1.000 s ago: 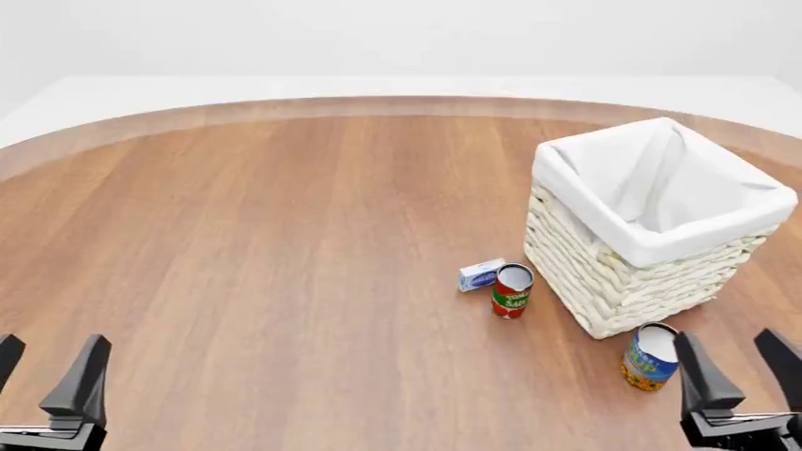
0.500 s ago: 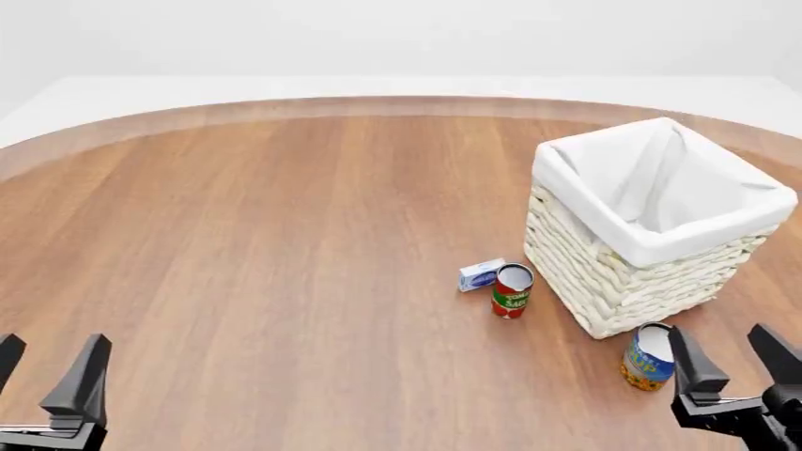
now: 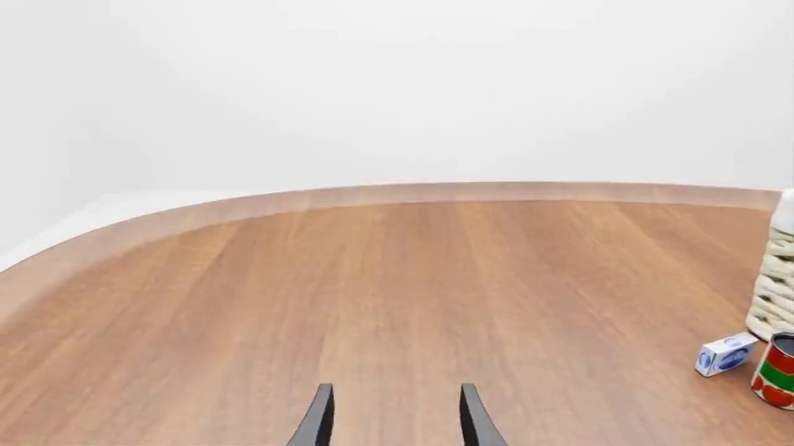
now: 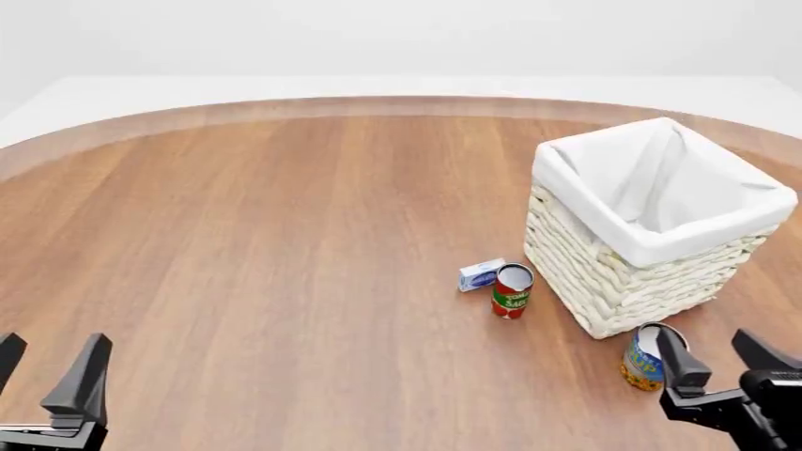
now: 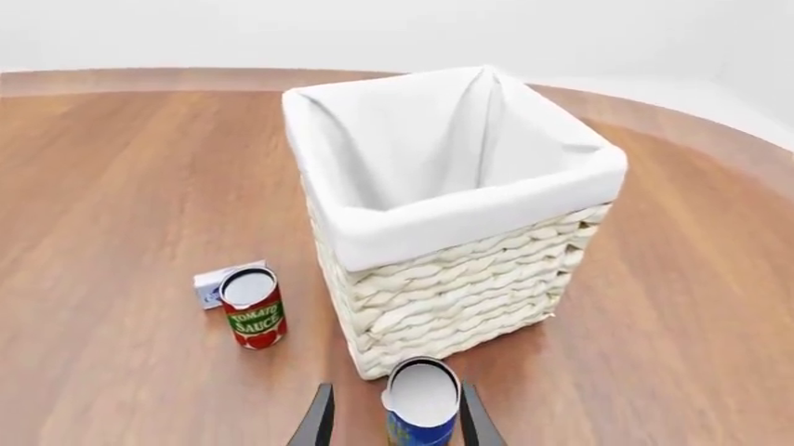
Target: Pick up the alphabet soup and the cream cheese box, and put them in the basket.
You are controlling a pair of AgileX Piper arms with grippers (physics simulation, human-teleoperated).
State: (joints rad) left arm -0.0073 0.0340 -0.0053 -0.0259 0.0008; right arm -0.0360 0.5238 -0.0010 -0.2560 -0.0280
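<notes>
The alphabet soup, a blue and yellow can, stands upright by the basket's near corner. My right gripper is open just in front and to the right of it. In the right wrist view the alphabet soup stands in line with the gap of the right gripper, ungripped. The cream cheese box lies left of the basket, a woven cream one with a white liner. My left gripper is open and empty at the near left, far from everything. The left wrist view shows the cream cheese box at a distance from the left gripper.
A red can with a green band stands upright right beside the cream cheese box, on the side nearer the arms. The right wrist view shows the red can beside the cream cheese box and the basket. Bare wooden tabletop stretches across the left half.
My right gripper has crept forward and left toward the alphabet soup, and its left finger now overlaps the can's edge in the front view. The left arm has stayed still.
</notes>
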